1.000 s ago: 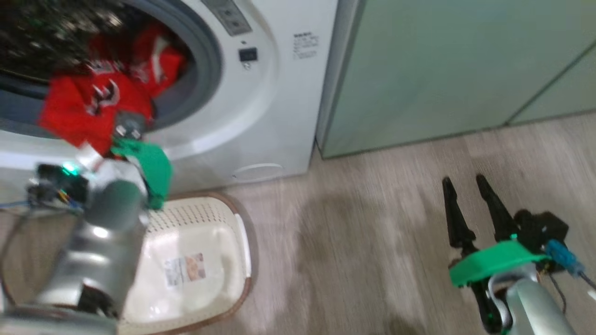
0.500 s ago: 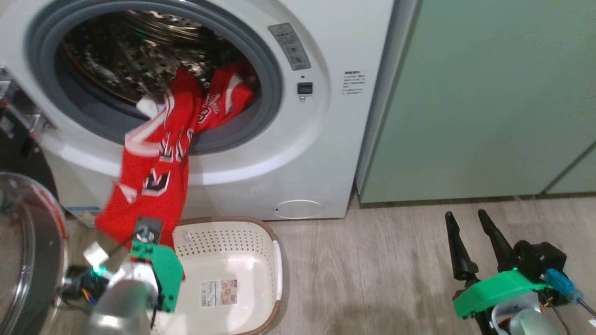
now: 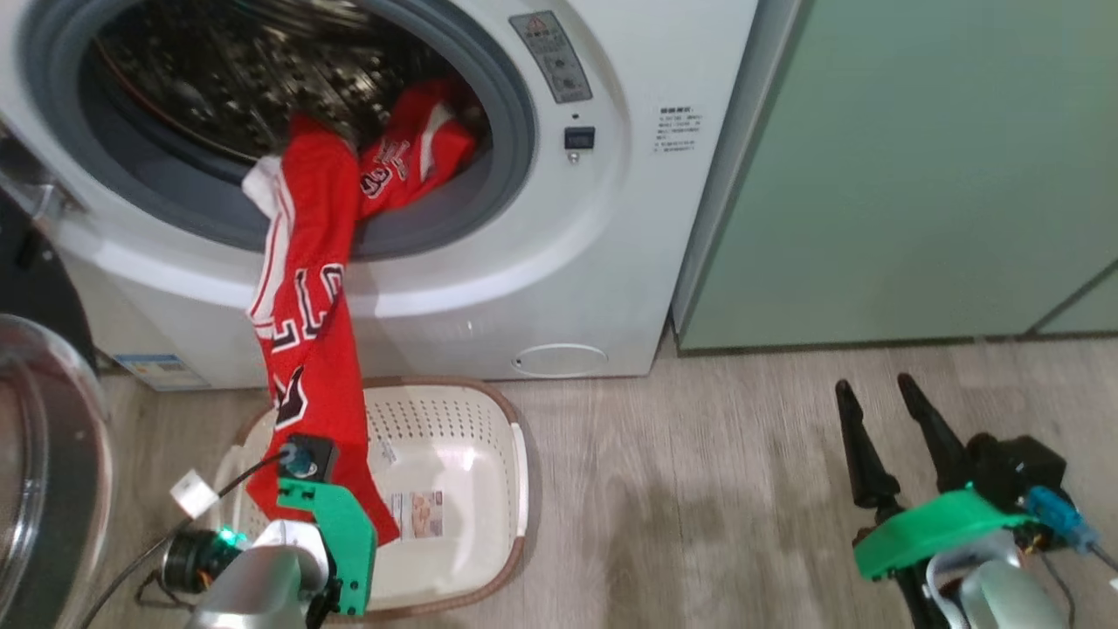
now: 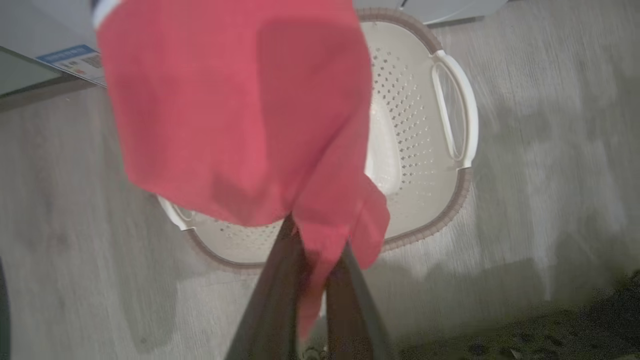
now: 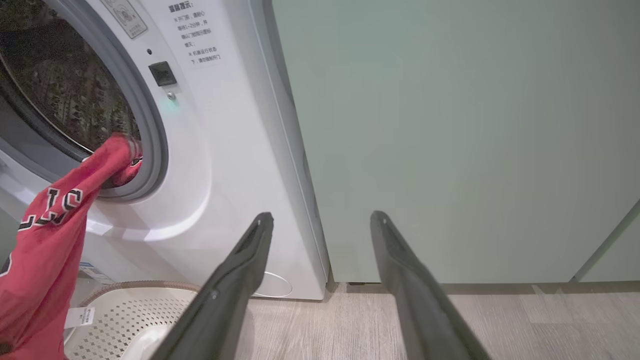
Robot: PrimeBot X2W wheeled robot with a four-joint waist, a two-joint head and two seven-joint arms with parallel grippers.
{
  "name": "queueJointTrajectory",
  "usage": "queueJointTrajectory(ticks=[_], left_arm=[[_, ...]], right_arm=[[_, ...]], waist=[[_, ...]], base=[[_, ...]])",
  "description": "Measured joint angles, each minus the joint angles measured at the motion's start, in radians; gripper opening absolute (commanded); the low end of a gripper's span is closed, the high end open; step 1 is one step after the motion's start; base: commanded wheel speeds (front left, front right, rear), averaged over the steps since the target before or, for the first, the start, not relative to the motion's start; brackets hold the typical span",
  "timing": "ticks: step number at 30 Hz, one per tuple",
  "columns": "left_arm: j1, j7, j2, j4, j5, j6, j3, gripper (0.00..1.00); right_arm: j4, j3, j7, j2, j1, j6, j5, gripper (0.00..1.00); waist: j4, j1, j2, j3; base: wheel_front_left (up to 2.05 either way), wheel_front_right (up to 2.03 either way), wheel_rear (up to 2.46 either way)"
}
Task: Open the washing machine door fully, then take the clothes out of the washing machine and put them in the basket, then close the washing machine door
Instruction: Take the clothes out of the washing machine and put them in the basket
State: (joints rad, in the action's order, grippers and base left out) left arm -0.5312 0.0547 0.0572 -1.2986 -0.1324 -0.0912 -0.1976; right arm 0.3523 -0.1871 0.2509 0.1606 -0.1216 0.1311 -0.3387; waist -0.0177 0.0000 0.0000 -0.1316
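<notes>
The washing machine (image 3: pixel 541 218) stands with its door (image 3: pixel 48 454) swung open at the left edge. A red jersey (image 3: pixel 306 332) hangs out of the steel drum (image 3: pixel 218 79) in a long strip, down over the gasket to the cream basket (image 3: pixel 489 454) on the floor. My left gripper (image 4: pixel 317 235) is shut on the jersey's lower end, just above the basket's near rim (image 4: pixel 425 232). A white bit of cloth (image 3: pixel 258 187) shows at the drum's lip; whether it is a separate garment I cannot tell. My right gripper (image 3: pixel 873 384) is open and holds nothing, low at the right.
Pale green cabinets (image 3: pixel 917 175) stand to the right of the washer. Wood-look floor (image 3: pixel 699 489) lies between the basket and my right gripper. A small round white flap (image 3: pixel 559 358) sits low on the washer's front, and a blue label (image 3: pixel 157 371) at its lower left.
The head camera shifted. My left gripper came down from the drum mouth to over the basket, drawing the red jersey out into a long hanging strip. The right gripper stayed put.
</notes>
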Motion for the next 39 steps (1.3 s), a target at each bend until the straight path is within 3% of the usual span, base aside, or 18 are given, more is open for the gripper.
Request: queueJointTrajectory(ticks=[7,13,25,30,32,33,34,39], left_arm=[[0.001,0.081,-0.007,0.000,-0.060,-0.033,0.013,0.00],[0.002,0.125,-0.004,-0.001,-0.107,-0.033,0.019,0.00],[-0.121,0.069,0.022,-0.001,-0.183,-0.040,0.050,0.00],[-0.129,0.049,0.026,-0.002,-0.188,-0.040,0.054,0.00],[-0.129,0.016,0.026,-0.002,-0.194,-0.037,0.053,0.46],[-0.129,0.001,0.028,-0.002,-0.194,-0.032,0.052,0.82],[-0.129,0.001,0.028,-0.002,-0.194,-0.032,0.052,1.00],[-0.125,-0.091,0.030,-0.002,-0.193,-0.033,0.034,1.00]], right_arm=[[-0.007,-0.001,0.000,0.008,-0.053,0.000,0.000,1.00],[-0.021,0.000,0.000,0.026,-0.104,0.000,0.000,1.00],[-0.052,0.008,0.000,0.032,-0.207,0.000,0.000,1.00],[-0.053,0.010,0.000,0.032,-0.222,0.000,0.000,1.00],[-0.051,0.012,0.000,0.032,-0.222,0.000,0.000,1.00],[-0.049,0.013,0.000,0.032,-0.222,0.000,0.000,1.00],[-0.049,0.013,0.000,0.032,-0.222,0.000,0.000,1.00],[-0.038,0.013,0.000,0.031,-0.218,0.000,0.000,1.00]], waist=[[-0.029,0.0000,0.0000,-0.081],[-0.057,0.0000,0.0000,-0.170],[-0.098,0.0000,-0.0001,-0.362],[-0.112,0.0001,-0.0001,-0.389],[-0.111,0.0000,0.0000,-0.380],[-0.110,0.0001,-0.0001,-0.374],[-0.110,0.0001,-0.0001,-0.374],[-0.101,0.0000,-0.0001,-0.328]], base=[[0.00,0.00,0.00],[0.00,0.00,0.00],[0.00,0.00,0.00],[0.00,0.00,0.00],[0.00,0.00,0.00],[0.00,0.00,0.00],[0.00,0.00,0.00],[0.00,0.00,0.00]])
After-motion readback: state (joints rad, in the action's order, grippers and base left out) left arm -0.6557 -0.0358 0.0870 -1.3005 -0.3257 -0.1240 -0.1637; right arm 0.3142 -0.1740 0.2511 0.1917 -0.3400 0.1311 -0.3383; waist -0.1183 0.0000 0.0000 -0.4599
